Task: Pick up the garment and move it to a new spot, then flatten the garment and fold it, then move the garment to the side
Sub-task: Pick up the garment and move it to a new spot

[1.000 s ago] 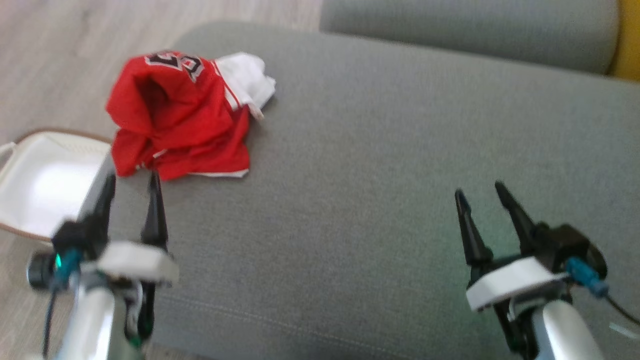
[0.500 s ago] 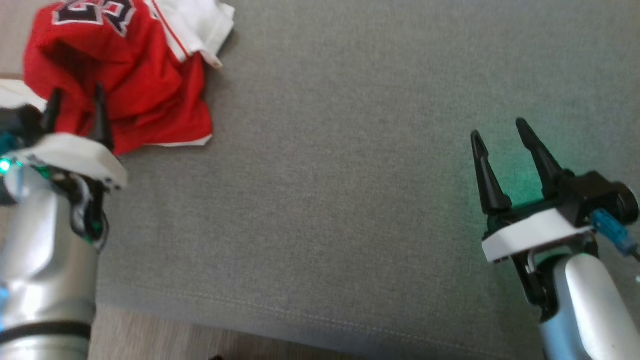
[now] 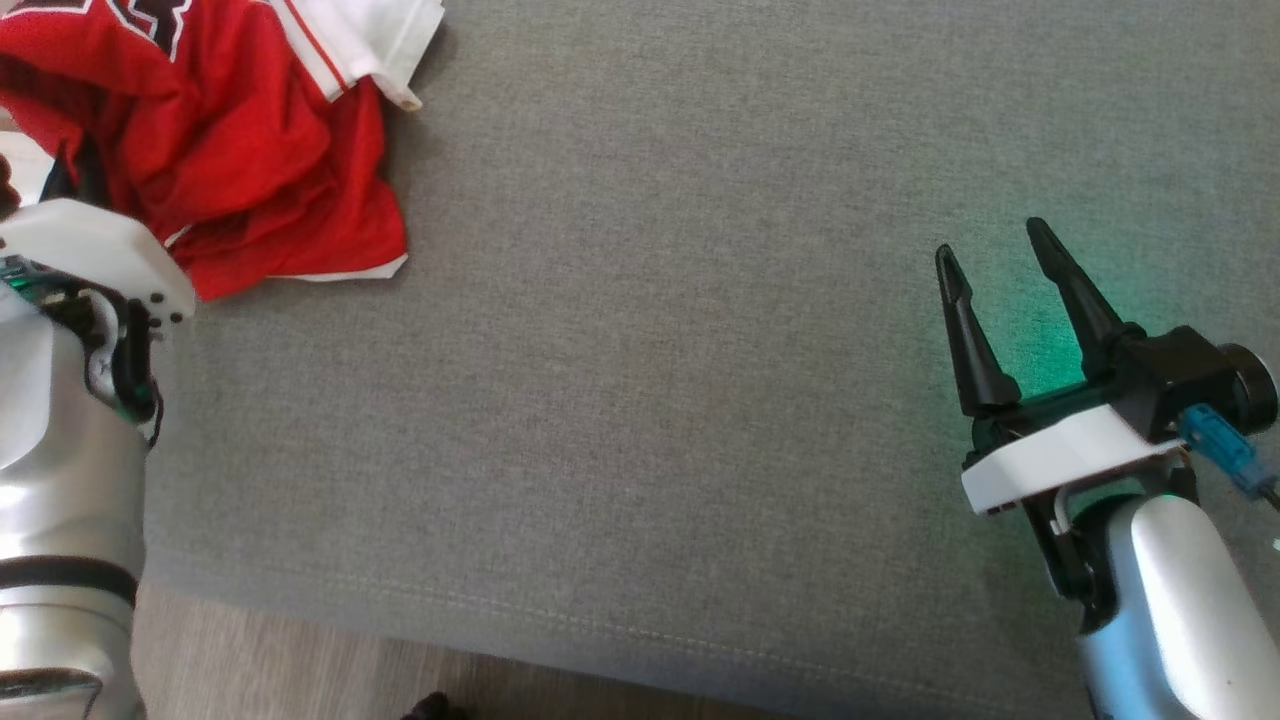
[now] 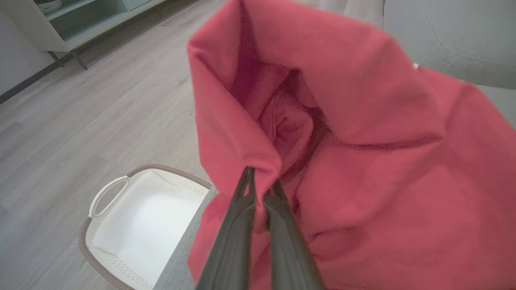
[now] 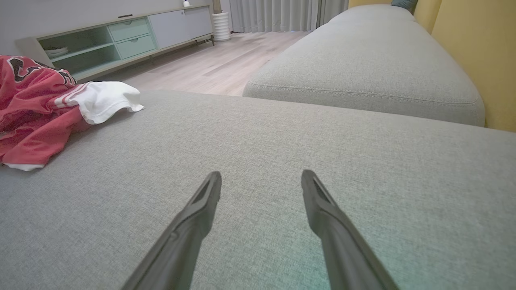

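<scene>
Garment point(image 3: 250, 150) sits bunched up at the far left corner of the sofa point(image 3: 650, 350), right by the edge, with a white basket point(image 4: 141, 225) on the floor just below that edge. The left gripper point(image 4: 260, 181) is pinched shut on one raised fold of the red fabric. The right gripper point(image 3: 990, 240) has its fingers spread with nothing in them, over bare cushion well away from the cloth.

My take on the pickup: that's a thin pinch on a single fold, so I'd raise it slowly and watch that the fold doesn't slide out. Then carry it toward the open middle of the cushion, not along the edge. If it slips near that corner it probably ends up in the basket. Let the rest hang free before setting it down, since that should make the flattening easier. The free gripper has plenty of room to come in for a second corner.

It looks like a red jersey with a white sleeve or panel sticking out the far side, red stripes on the white, and dark white-edged lettering on top. Very crumpled, with lots of deep folds. I'd guess it's light and floppy.
</scene>
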`<state>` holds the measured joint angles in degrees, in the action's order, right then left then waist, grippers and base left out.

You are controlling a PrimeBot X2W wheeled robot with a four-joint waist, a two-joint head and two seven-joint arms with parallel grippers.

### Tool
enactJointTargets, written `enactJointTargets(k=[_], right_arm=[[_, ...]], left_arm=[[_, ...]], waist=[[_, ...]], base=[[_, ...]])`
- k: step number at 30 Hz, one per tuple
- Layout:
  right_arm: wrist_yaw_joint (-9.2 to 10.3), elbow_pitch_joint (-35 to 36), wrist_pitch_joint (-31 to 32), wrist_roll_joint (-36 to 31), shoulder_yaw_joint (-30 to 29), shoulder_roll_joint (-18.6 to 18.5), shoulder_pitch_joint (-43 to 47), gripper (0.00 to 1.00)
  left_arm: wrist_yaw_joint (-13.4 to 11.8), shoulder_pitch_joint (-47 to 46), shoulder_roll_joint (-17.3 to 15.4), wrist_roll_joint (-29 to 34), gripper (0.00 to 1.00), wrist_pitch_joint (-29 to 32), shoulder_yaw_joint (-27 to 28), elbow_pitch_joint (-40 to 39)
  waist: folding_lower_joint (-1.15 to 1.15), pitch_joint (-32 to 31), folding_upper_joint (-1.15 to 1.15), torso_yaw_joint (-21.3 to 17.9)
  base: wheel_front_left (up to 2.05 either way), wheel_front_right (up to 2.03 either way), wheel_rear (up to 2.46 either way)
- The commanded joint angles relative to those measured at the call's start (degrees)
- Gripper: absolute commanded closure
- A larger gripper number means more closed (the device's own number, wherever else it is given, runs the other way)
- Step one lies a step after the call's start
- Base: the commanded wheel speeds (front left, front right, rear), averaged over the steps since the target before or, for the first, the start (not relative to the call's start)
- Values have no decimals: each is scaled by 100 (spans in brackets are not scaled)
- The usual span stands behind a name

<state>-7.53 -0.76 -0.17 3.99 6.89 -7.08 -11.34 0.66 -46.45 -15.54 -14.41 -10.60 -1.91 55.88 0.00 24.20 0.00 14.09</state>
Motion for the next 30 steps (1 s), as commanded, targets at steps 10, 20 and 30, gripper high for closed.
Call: enactJointTargets(k=[10, 20, 30], right_arm=[[4, 108, -29, 37, 47, 70, 48, 0], [4, -130, -230, 144, 8, 289, 321, 0], [4, -177, -245, 262, 30, 405, 711, 0]], left_arm=[[-130, -248, -498, 209, 100, -418, 6, -673], [-213, 963, -368, 212, 100, -366, -11, -3343], [-275, 2580, -35, 194, 100, 560, -611, -5925]], waist=[[0, -426, 0, 110], [0, -1537, 0, -149], [0, -2272, 0, -739]], base=[[0, 0, 0], [0, 0, 0], [0, 0, 0]])
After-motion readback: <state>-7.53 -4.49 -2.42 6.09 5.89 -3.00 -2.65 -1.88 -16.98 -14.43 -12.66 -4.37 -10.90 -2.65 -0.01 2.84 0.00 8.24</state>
